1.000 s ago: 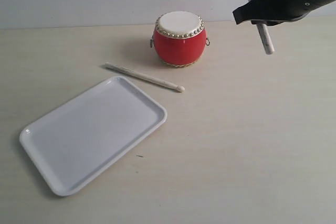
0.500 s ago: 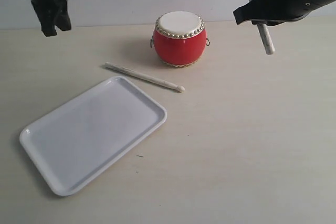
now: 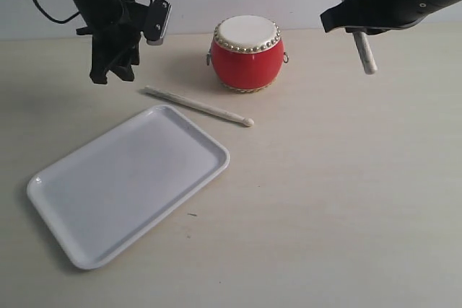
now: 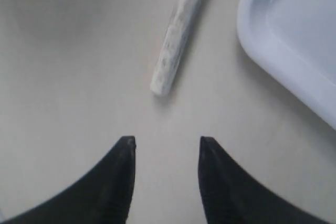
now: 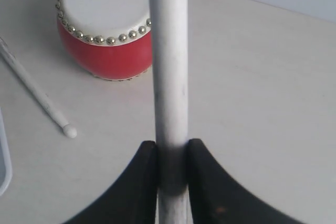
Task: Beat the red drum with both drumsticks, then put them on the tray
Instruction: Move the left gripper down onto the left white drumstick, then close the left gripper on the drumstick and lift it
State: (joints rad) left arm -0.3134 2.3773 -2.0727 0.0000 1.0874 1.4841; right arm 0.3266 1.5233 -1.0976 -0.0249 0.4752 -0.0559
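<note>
The left gripper (image 4: 166, 141) hangs above the table (image 4: 63, 77) with its jaws spread and nothing between them. Just ahead of the fingertips, slightly off their centre line, lies the blunt butt end of the lying drumstick (image 4: 177, 35). Its shaft runs away from the gripper, and the rim of the tray (image 4: 294, 45) lies close beside it without touching. The stick is judged light, stiff and smooth; being round, it is likely to roll if nudged and to pivot in a two-finger pinch. Recommended hold: across the shaft, a little in from the butt end, leaving the rounded tip free for striking. Beyond the stick stands the red drum (image 3: 247, 63), upright, skin uppermost. Farthest off, the right gripper (image 5: 171, 148) pinches the held drumstick (image 5: 168, 51) part-way along its shaft, raised in the air beside the drum.
</note>
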